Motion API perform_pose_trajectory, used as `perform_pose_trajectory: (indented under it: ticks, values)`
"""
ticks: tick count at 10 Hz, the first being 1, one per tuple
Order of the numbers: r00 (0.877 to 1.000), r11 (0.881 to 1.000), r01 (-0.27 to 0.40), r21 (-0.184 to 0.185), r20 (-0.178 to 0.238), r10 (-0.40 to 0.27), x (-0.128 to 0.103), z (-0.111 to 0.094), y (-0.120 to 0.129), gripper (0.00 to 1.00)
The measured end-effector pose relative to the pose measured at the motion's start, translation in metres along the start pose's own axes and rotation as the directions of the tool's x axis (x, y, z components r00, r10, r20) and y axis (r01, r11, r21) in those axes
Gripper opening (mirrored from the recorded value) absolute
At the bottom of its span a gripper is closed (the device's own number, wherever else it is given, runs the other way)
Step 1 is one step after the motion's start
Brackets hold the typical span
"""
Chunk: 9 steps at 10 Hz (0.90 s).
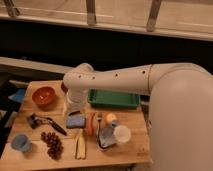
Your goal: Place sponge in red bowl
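Note:
The red bowl (44, 95) stands at the back left of the wooden table (125, 152). The blue sponge (76, 121) lies flat near the middle of the table, to the right of and nearer than the bowl. My gripper (74, 110) hangs from the white arm (125, 80) directly over the sponge, at or just above its far edge. The arm reaches in from the right and covers most of the purple bowl (63, 88) behind it.
A green tray (114, 98) sits at the back right. A black tool (46, 122), grapes (51, 142), a blue cup (20, 142), a banana (80, 145), a carrot (91, 125), an orange fruit (110, 118) and a white cup (121, 134) lie around the sponge.

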Motion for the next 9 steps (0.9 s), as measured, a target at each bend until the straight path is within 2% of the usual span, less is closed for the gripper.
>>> perform_pose_trajectory:
  ticks: [2,5,7,9]
  values:
    - [1.000,1.000,0.019,0.015,0.007,-0.019,-0.002,-0.003,0.003,0.66]
    - [0.997,0.998,0.069,0.007,0.017,-0.069,-0.033,0.007,0.023,0.66]
    - [0.998,0.998,0.061,0.009,0.017,-0.061,-0.050,0.012,0.012,0.66]
    - [1.000,1.000,0.026,-0.001,0.007,-0.026,-0.050,0.021,-0.003,0.66]
